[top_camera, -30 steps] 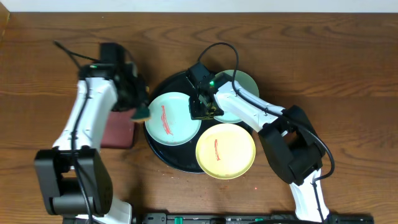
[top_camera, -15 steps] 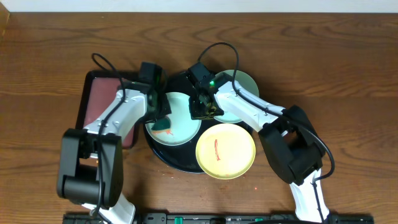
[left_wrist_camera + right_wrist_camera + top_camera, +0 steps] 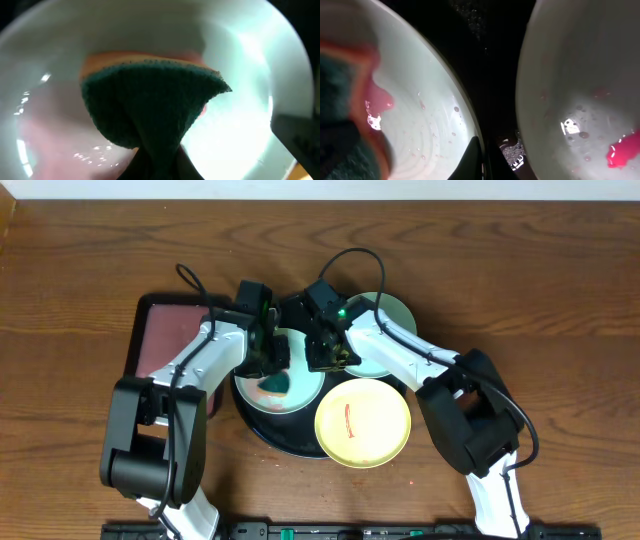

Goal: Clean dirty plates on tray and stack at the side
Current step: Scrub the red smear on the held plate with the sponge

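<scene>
Three plates sit on the black tray (image 3: 252,426) at mid-frame in the overhead view. The left arm and a green sponge (image 3: 150,105) with an orange backing cover most of the left blue-green plate (image 3: 250,80), so any streak there is hidden; the wrist views show only blurred pink smears. The right arm cuts off part of the right blue-green plate (image 3: 392,320), which carries a red blob. The yellow plate (image 3: 375,430), at lower right, lies fully in view with a thin red streak (image 3: 347,420). The left fingers (image 3: 142,169) grasp the sponge against the plate. The right fingers (image 3: 474,160) are clenched at the left plate's rim.
</scene>
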You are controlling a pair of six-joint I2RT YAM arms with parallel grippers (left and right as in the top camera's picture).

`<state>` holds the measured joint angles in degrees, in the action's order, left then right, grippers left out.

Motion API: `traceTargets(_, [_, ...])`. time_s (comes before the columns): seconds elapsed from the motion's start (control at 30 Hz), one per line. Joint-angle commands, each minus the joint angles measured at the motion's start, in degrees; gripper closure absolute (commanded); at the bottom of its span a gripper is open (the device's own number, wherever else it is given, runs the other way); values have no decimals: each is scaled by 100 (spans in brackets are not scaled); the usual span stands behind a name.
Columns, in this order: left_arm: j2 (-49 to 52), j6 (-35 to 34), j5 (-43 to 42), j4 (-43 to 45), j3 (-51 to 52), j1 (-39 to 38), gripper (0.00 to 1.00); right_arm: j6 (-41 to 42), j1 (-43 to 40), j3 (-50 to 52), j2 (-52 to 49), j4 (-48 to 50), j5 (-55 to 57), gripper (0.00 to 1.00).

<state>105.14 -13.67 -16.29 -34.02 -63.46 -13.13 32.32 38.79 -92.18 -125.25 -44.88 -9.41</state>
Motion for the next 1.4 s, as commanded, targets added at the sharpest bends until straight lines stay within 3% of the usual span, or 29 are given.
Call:
traceTargets(0.0, [271,466,-999,-37,44,-199,93,-111,-33,28,-195,17,-13,99])
traceTargets(0.07, [271,199,-354,-61,44,-201,93,-111,-33,28,-195,17,-13,99])
traceTargets(0.2, [271,-1504,2024,-479,44,-201,93,-111,-33,28,-195,22,-13,99])
traceTargets(0.27, [271,-1978,2605,-704,44,-201,93,-111,-33,28,-195,17,-13,99])
traceTargets(0.4, [267,-2004,2288,-997,20,-212,93,-111,-33,28,-195,24,-11,99])
traceTargets(0.63, [267,391,-789,-758,-59,-199,93,-109,-33,28,-195,15,-11,99])
traceTargets(0.73, [267,710,-1325,-494,-59,-195,93,-111,-33,28,-195,13,-11,99])
traceTargets(0.87, [267,446,-708,-68,-59,-195,93,-109,-33,28,-195,11,-11,99])
traceTargets(1.07, [267,-905,2026,96,-59,-192,93,-109,-33,28,-195,13,-11,99])
traceTargets(1.17, [267,-1202,3027,90,-76,-166,93,-111,-33,28,-195,7,-11,99])
traceTargets(1.37, [267,-1193,3237,-487,-575,-33,92,-111,-33,28,-195,-4,-11,99])
